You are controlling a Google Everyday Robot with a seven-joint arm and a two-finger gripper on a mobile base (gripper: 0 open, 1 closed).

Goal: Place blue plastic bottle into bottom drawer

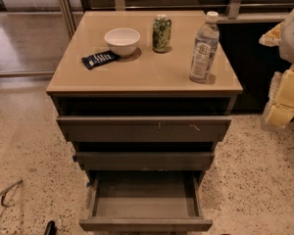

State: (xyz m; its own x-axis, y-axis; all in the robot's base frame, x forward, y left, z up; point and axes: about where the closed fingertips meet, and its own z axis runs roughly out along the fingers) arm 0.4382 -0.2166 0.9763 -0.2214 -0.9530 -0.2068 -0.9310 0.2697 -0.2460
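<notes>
Speckled flooring surrounded a tan-topped cabinet (152, 75). The blue plastic bottle (204, 48) was stood upright near its right front corner — right of centre in the frame. Low in the frame the bottom drawer (145, 207) was pulled out. A green can (161, 33) was set behind the bottle, with a white bowl (122, 40) and a dark packet (99, 59) further left. The gripper (284, 99) was cut off by the right edge, apart from the bottle — it was wide open.
</notes>
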